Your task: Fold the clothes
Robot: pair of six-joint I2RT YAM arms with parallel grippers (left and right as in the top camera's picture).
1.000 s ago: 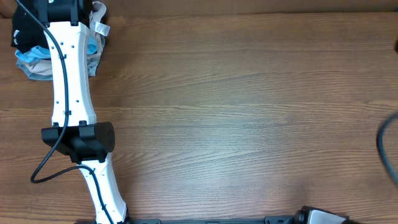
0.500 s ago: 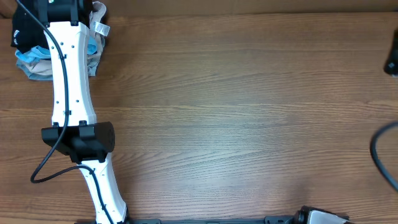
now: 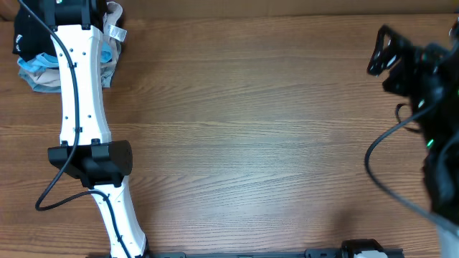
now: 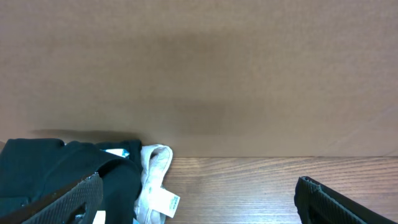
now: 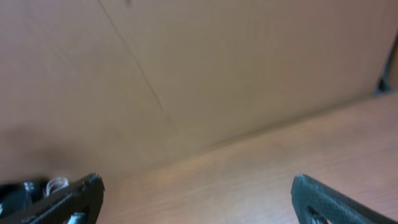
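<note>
The black T-shirt (image 3: 21, 34) sits crumpled in a small heap at the upper left corner of the overhead frame, on the wooden table (image 3: 272, 143). It is bunched together with a light-blue garment (image 3: 36, 66) at the heap's lower side and a beige garment (image 3: 111, 25) on its right. None of it is spread out or folded.

The white left arm (image 3: 79, 107) runs from the bottom edge up to that corner and covers the middle of the heap. A black cable (image 3: 50, 190) loops off its dark elbow joint.

In the left wrist view the left gripper (image 4: 199, 186) is spread wide with nothing between its fingers. One dark finger (image 4: 68, 199) shows at the lower left of the frame, in front of the black fabric; whether it touches the cloth cannot be told. The other finger is at the lower right over bare wood. The beige garment's white neck label (image 4: 166, 202) lies just right of the black shirt, with a sliver of light blue above it. A plain brown board (image 4: 199, 74) fills the upper part of the frame.

The black right arm (image 3: 416, 72) appears blurred at the right edge of the overhead frame, well apart from the heap. The right gripper (image 5: 196, 186) also stands wide and holds nothing, with the table and the brown board beyond it.
</note>
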